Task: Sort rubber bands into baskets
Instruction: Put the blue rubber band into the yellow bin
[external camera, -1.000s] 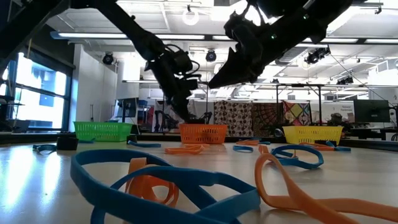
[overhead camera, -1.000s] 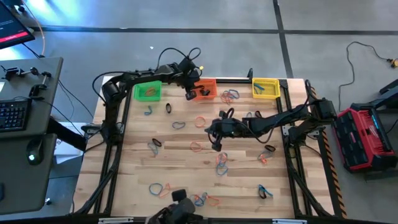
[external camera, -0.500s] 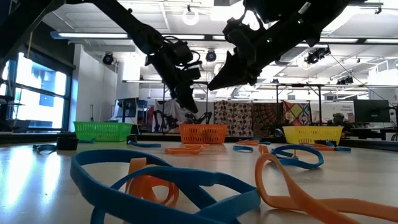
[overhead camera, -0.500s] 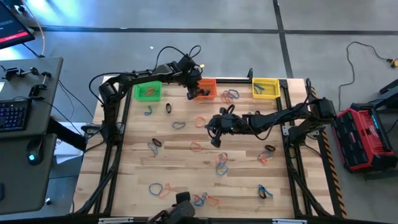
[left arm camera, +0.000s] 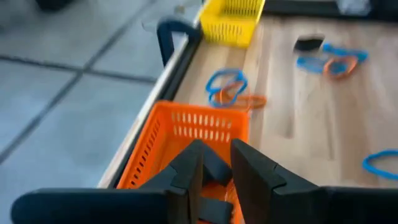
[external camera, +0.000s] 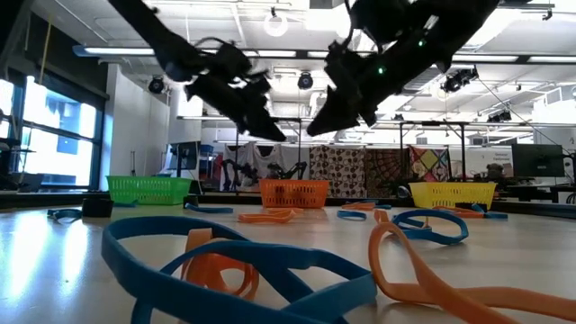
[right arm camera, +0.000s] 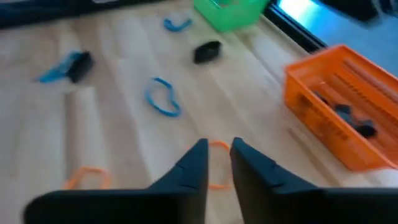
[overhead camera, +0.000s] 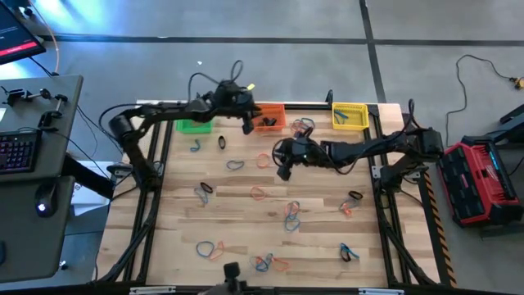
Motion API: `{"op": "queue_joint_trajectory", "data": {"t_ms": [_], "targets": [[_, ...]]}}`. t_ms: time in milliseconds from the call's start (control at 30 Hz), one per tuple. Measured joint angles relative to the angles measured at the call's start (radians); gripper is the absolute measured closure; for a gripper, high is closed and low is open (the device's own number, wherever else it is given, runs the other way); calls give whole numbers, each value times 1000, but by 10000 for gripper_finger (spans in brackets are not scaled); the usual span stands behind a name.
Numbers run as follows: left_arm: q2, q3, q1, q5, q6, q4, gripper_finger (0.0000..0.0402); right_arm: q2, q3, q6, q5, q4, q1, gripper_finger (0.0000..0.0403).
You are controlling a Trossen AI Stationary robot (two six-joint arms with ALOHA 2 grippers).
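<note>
1 overhead, 1 table-level, 2 wrist cameras share the red-orange basket [overhead camera: 268, 117].

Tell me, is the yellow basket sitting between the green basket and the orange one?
No, the orange basket sits in the middle, with the green basket and yellow basket at either end.

Baskets [overhead camera: 267, 115] along far edge — bands [overhead camera: 291, 215] scattered nearer.

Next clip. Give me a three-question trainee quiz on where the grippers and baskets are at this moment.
1. True or false: the left gripper hangs over the yellow basket.
2. Which basket stands between the other two? A green, B orange, C yellow.
3. Which arm's gripper is over bare tabletop?
Key: 1 false, it is at the orange basket; 2 B; 3 the right gripper.
</note>
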Motion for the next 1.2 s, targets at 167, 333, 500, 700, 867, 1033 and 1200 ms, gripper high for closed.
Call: {"op": "queue_joint_trajectory", "data": {"t_ms": [167,333,500,700,867,1033,1200], "targets": [[-165,-198,-12,8,-55,186,341,-2,0,-5,1,-84,-109,289],[-312,-348,-35,42,-115,294,341,-2,0,-44,-22,-152,-230,266],[-411,-459,-75,51,-160,358,341,-2,0,-64,-57,-223,-360,263],[-458,-555,-136,51,-196,435,341,-2,-1,-20,-97,-305,-492,263],[-458,-605,-184,36,-216,504,342,20,-1,75,-149,-344,-568,263],[-458,-611,-219,34,-213,504,342,93,-2,130,-170,-340,-605,263],[-458,-611,-234,32,-192,504,342,133,-2,142,-170,-303,-611,279]]}}
